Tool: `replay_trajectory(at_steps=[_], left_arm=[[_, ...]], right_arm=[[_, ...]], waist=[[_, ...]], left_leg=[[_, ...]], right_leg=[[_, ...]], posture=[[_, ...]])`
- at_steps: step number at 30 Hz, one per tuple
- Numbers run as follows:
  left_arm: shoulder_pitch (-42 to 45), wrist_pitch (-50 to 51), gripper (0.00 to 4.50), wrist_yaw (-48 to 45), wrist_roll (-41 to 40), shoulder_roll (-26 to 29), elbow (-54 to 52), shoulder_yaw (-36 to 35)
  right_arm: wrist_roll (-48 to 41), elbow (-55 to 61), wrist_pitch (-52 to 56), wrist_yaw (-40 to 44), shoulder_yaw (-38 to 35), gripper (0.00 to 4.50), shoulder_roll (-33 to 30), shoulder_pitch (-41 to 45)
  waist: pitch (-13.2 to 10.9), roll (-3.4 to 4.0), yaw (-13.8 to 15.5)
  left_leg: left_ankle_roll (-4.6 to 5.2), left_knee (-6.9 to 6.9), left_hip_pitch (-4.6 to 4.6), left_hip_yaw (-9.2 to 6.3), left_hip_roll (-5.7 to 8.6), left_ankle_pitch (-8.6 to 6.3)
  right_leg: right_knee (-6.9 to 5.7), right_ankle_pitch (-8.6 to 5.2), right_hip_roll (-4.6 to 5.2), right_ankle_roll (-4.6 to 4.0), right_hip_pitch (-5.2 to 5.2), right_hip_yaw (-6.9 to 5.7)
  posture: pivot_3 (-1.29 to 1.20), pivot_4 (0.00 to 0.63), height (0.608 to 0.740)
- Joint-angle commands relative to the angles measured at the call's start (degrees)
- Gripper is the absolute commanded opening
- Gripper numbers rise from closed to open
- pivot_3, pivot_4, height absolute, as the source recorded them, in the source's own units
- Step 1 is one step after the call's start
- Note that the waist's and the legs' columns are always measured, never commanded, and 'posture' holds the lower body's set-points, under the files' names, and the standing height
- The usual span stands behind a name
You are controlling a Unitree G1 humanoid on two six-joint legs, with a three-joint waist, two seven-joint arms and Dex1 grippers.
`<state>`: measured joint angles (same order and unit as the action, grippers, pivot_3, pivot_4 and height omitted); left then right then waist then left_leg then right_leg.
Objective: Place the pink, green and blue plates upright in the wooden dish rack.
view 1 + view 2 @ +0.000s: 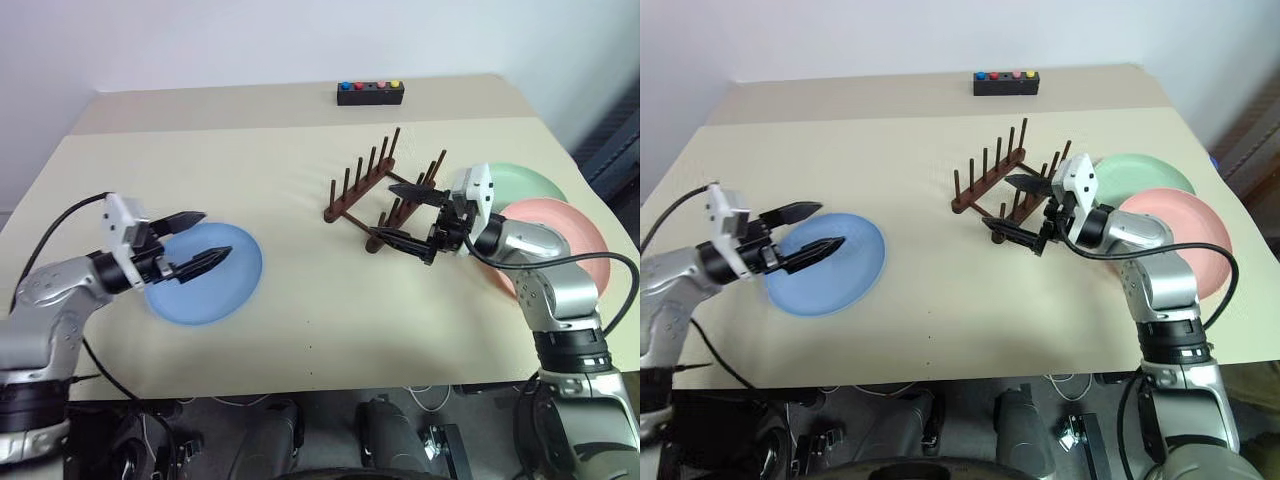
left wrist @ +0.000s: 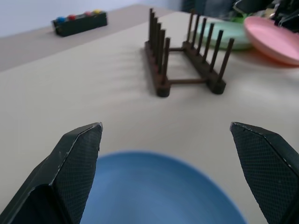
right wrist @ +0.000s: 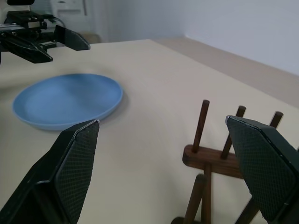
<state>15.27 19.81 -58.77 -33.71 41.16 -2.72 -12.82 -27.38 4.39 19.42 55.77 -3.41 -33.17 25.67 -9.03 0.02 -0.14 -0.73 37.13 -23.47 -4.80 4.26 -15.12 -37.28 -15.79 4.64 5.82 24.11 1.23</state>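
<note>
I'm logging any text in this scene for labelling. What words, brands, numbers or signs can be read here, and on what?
None can be read.
Black box with coloured buttons: no lettering visible.
Blue plate, green plate, pink plate and wooden dish rack: plain, unmarked.

The tabletop is plain beige. The blue plate is sky blue, the green plate pale mint, the pink plate salmon. The wooden dish rack is dark brown. The black box carries blue, red and yellow buttons.
</note>
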Motion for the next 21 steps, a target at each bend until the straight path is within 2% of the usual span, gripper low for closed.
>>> replay_trajectory(at_steps=[1, 5, 12, 21], left_arm=[[3.46, -2.49, 4.50, -1.63, 1.48, -1.06, 2.45, 1.77], [4.79, -5.51, 4.50, -3.21, 4.39, -2.40, 5.28, 4.68], [6.58, -3.90, 4.50, -3.25, 4.57, -3.29, 4.26, 6.16], [5.34, -3.35, 4.50, -0.97, 4.22, -3.33, 2.16, 5.10]], right_arm=[[-0.60, 4.28, 0.25, -1.59, -2.52, 4.44, -1.40, -1.32], [-0.14, 5.46, -0.05, -3.64, -2.88, 4.44, -1.17, -2.27], [0.77, 2.29, -3.50, -3.79, -2.55, 4.44, -0.50, -0.94], [1.31, -3.34, -7.15, -1.55, -1.56, 4.44, 1.18, 1.91]], waist=[[0.00, 0.00, -0.09], [0.00, 0.00, -0.76], [0.00, -0.01, -0.48], [0.00, -0.01, -0.62]], left_leg=[[0.00, 0.00, 0.00, 0.00, 0.00, 0.00], [-0.01, -0.02, 0.03, 0.03, 0.00, 0.00], [0.01, 0.02, 0.03, 0.03, -0.01, 0.00], [0.00, 0.03, 0.03, 0.03, -0.01, 0.01]], right_leg=[[0.00, 0.00, 0.00, 0.00, 0.01, 0.00], [-0.03, 0.00, -0.03, 0.00, 0.03, 0.03], [-0.08, 0.00, -0.04, 0.00, 0.03, 0.03], [-0.10, 0.00, -0.05, 0.00, 0.03, 0.03]], posture=[[0.00, 0.150, 0.740], [0.00, 0.150, 0.740], [0.00, 0.150, 0.740], [0.00, 0.150, 0.740]])
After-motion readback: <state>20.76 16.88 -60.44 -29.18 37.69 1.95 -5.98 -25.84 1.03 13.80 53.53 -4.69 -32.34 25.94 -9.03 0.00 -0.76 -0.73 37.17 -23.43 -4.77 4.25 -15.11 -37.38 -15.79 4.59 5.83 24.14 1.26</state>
